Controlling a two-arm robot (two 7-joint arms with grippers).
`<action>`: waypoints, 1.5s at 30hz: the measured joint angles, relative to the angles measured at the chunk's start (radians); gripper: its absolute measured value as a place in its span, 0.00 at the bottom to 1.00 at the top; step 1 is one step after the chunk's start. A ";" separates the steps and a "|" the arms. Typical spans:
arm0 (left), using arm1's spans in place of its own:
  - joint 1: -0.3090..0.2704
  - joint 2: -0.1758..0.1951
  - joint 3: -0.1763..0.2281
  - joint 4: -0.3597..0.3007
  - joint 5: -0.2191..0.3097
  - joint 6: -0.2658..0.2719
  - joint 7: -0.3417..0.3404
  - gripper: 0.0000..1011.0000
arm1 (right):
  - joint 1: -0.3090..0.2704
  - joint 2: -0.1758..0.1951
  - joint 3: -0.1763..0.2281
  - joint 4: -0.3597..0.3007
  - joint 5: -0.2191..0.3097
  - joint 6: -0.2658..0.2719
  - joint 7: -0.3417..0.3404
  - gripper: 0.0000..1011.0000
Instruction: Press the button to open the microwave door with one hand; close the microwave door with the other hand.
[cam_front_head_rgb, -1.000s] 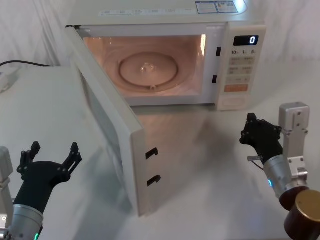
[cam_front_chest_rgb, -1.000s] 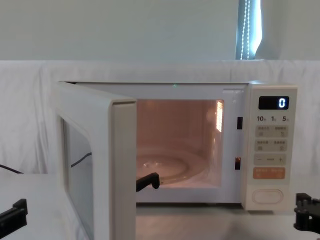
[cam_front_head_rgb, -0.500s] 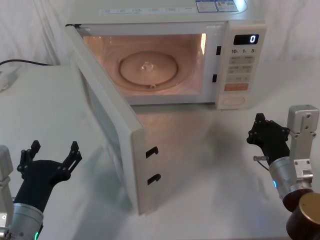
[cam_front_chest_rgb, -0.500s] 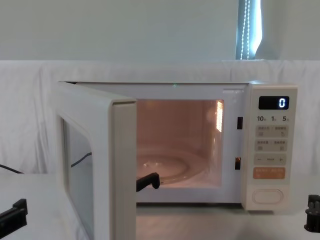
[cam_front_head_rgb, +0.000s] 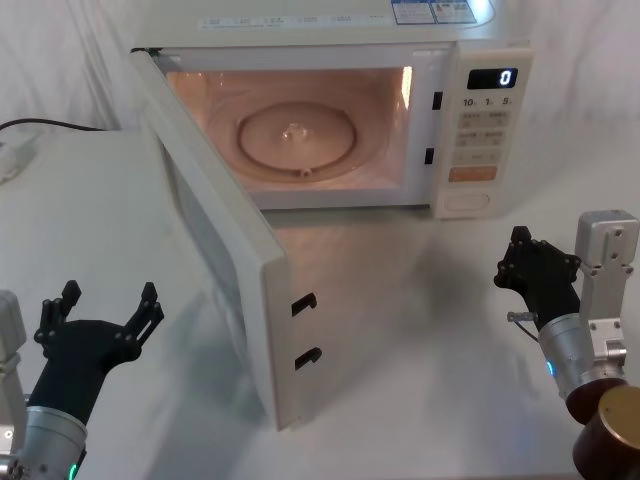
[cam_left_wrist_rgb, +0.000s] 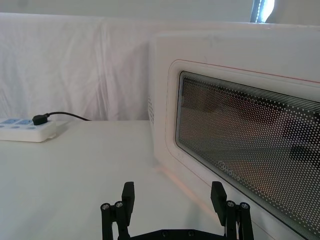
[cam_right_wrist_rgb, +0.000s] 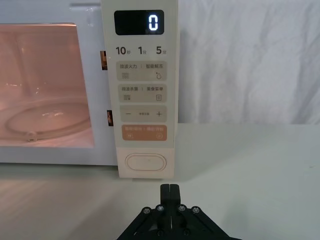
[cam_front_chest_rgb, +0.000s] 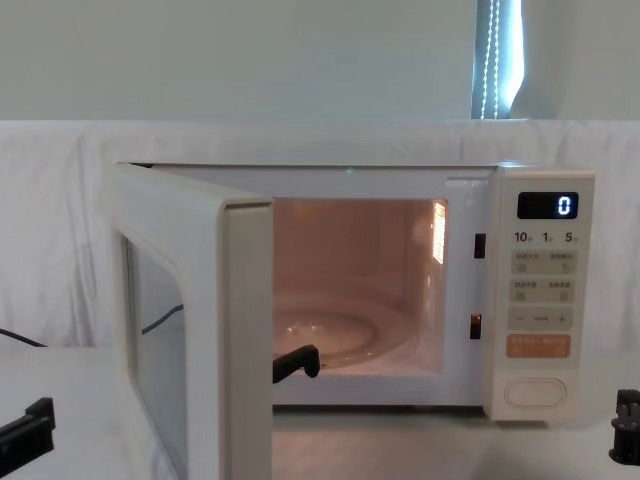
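Observation:
The microwave door (cam_front_head_rgb: 215, 250) stands wide open, swung out to the left front, and the lit cavity shows behind it. Its dark glass window (cam_left_wrist_rgb: 240, 150) faces my left gripper (cam_front_head_rgb: 108, 300), which hovers open low at the front left, apart from the door's outer face. The left gripper (cam_left_wrist_rgb: 172, 192) has nothing between its fingers. The button (cam_front_head_rgb: 466, 201) is the wide cream key at the foot of the control panel. My right gripper (cam_front_head_rgb: 518, 250) is shut, low at the front right, well back from the panel. In the right wrist view the button (cam_right_wrist_rgb: 145, 163) sits straight ahead of the right gripper (cam_right_wrist_rgb: 170, 189).
A glass turntable (cam_front_head_rgb: 295, 135) lies inside the cavity. A white power strip (cam_left_wrist_rgb: 25, 134) with a black cable lies on the cloth-covered table (cam_front_head_rgb: 420, 330) at the far left. Two black latch hooks (cam_front_head_rgb: 305, 303) stick out of the door's free edge.
The right gripper has drawn back from the control panel toward the table's front right, then stopped. The door and the left gripper have stayed put.

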 joint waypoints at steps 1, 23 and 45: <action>0.000 0.000 0.000 0.000 0.000 0.000 0.000 0.99 | 0.000 0.000 0.000 0.000 0.000 0.000 0.000 0.00; 0.000 0.000 0.000 0.000 0.000 0.000 0.000 0.99 | 0.000 0.000 0.000 0.000 0.000 0.002 0.000 0.65; 0.000 0.000 0.000 0.000 0.000 0.000 0.000 0.99 | 0.000 0.000 0.000 0.000 0.000 0.002 0.000 0.99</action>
